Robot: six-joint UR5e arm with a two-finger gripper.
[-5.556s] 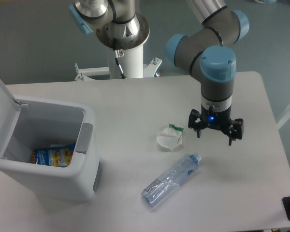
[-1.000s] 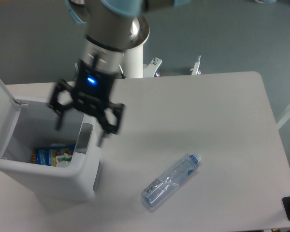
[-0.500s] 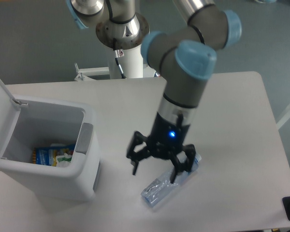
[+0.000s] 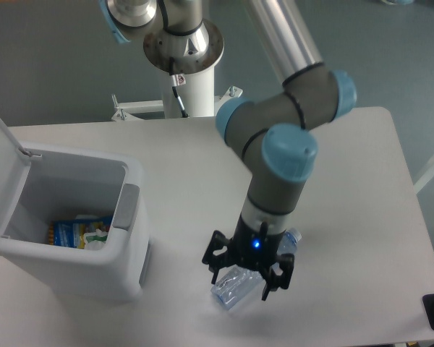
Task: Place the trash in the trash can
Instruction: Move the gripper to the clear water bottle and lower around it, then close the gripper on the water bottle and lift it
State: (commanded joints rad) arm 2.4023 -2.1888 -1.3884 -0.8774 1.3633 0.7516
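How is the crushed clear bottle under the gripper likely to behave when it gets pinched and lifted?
The bottle looks empty and see-through, so it is probably light for its size. Its crushed body suggests thin walls that may buckle further under the fingers. The smooth plastic could slip, and since the gripper sits nearer its base, the capped end may sag.

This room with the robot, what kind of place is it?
Probably a robot lab. A robot arm bolted beside a plain white table reaches down over a crushed bottle, with a white trash can set out for practice.
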